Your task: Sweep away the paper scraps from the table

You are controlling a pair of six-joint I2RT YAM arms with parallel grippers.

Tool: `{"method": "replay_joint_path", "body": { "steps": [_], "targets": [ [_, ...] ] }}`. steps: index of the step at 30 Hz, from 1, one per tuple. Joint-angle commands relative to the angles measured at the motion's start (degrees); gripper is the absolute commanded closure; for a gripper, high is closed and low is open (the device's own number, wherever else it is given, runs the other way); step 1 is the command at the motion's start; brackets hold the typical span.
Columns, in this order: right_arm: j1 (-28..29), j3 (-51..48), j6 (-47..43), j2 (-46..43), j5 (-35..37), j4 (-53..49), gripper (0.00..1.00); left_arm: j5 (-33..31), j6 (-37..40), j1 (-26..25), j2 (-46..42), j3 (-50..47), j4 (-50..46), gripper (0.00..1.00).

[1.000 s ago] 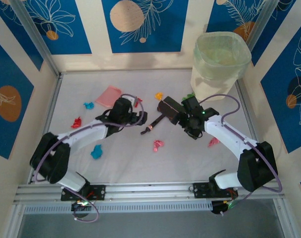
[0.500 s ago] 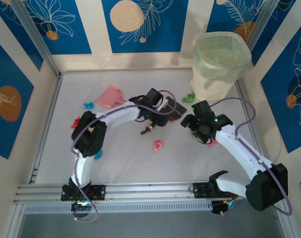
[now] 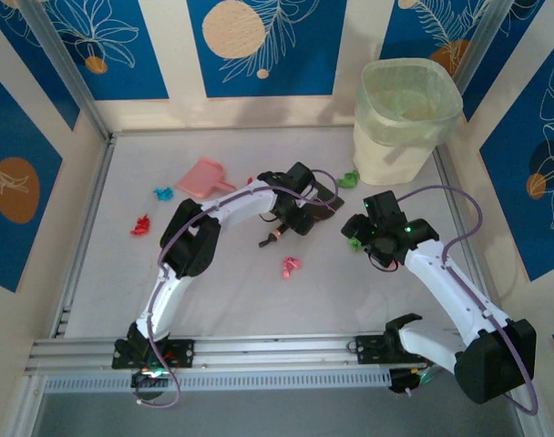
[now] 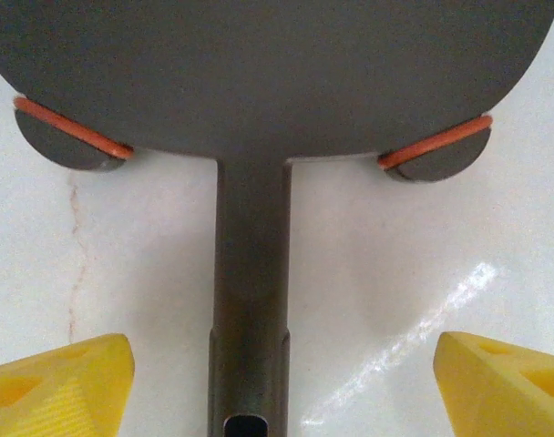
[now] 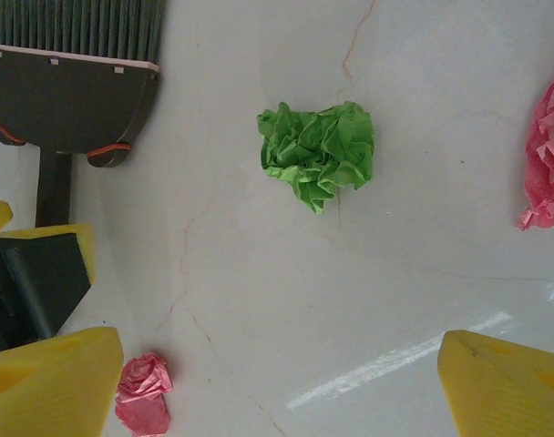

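left wrist: fingers (image 4: 58, 382) straddle brush handle (image 4: 250, 300).

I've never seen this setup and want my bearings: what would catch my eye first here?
The black brush lies mid-table, with the open left gripper astride its handle without touching it. Just right of it, a crumpled green scrap sits on the white table below the open right gripper. A pale translucent bin stands in the far right corner.
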Motion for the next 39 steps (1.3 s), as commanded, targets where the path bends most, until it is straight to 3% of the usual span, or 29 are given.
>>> {"method": "replay_joint_path", "body": {
  "steps": [1, 22, 39],
  "targets": [
    [-0.35, -1.05, -0.54, -0.26, -0.78, 0.01, 0.1, 2.03, -0.68, 0.33, 1.23, 1.64, -2.52, 0.16],
    [1.16, 3.58, 5.55, 11.37, -7.08, 2.51, 0.11, 7.27, -0.73, 1.22, -8.36, -10.15, 3.44, 0.17],
    [2.96, 4.16, 5.08, 10.84, -6.24, 1.42, 0.11, 1.87, -1.81, 1.18, -3.41, -6.02, 2.59, 0.25]
  ]
}}
